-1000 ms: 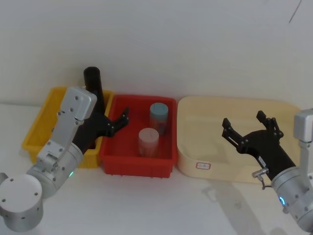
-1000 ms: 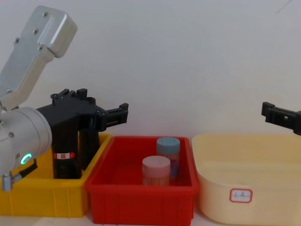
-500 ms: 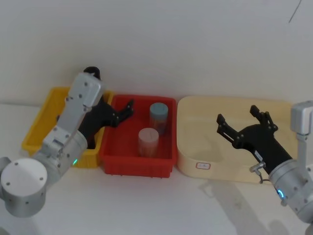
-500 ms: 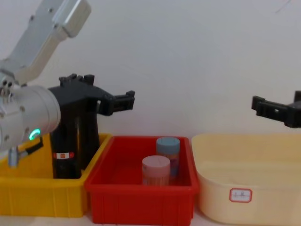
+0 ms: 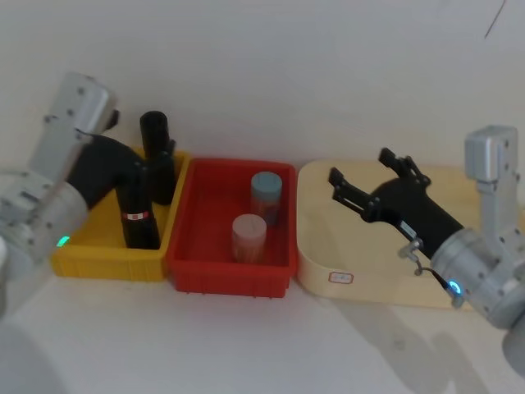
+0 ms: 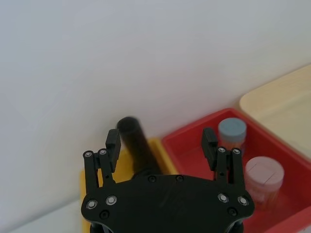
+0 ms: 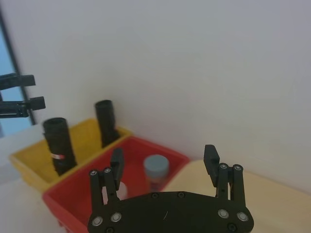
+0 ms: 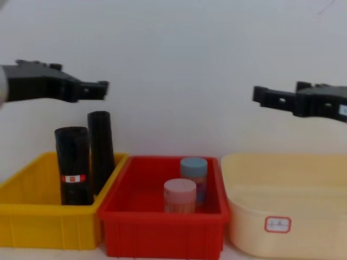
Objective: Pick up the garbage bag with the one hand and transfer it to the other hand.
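Above the yellow bin (image 8: pixel 32 216) your left pincer (image 8: pixel 102 90) hung open, empty, rising away from the garbage bag (image 8: pixel 73 162)

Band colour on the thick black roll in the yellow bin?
Red and white, around the garbage bag; chest view shows it best.

The garbage bag (image 8: pixel 73 157) is wrinkled black plastic film, faintly shiny. Its yellow bin (image 8: pixel 43 223) and the red bin (image 8: pixel 162 236) beside it are smooth moulded plastic — slightly glossy.
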Robot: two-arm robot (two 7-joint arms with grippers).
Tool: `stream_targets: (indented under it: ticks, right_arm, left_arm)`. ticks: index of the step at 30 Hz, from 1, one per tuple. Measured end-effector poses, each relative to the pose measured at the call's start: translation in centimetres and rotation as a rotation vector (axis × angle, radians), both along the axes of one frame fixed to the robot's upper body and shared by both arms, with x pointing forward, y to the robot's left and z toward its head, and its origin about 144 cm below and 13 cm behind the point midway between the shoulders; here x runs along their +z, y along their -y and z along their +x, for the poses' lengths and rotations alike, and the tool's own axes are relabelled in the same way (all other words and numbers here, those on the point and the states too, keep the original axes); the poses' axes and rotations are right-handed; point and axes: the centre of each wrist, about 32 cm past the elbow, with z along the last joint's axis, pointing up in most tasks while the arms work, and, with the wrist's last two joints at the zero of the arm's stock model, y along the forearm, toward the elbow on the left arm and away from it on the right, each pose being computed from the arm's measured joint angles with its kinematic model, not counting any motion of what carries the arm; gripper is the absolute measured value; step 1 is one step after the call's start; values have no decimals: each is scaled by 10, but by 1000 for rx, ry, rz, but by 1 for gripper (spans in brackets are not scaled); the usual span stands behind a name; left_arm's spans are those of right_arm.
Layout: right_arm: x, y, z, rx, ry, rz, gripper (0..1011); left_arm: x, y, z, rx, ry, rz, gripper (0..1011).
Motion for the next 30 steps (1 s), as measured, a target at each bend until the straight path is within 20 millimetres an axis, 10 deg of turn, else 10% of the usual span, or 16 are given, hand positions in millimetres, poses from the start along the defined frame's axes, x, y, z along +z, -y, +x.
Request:
stream_targets:
  ticks: [13, 30]
  right_arm:
    - [28, -27, 43, 174, -39, 0, 1000]
    - [39, -56, 78, 263, -137, -3, 1000]
  left_arm:
    - [12, -62, -9, 16, -80, -76, 1001]
    - [-14, -83, 16, -106, -104, -126, 1001]
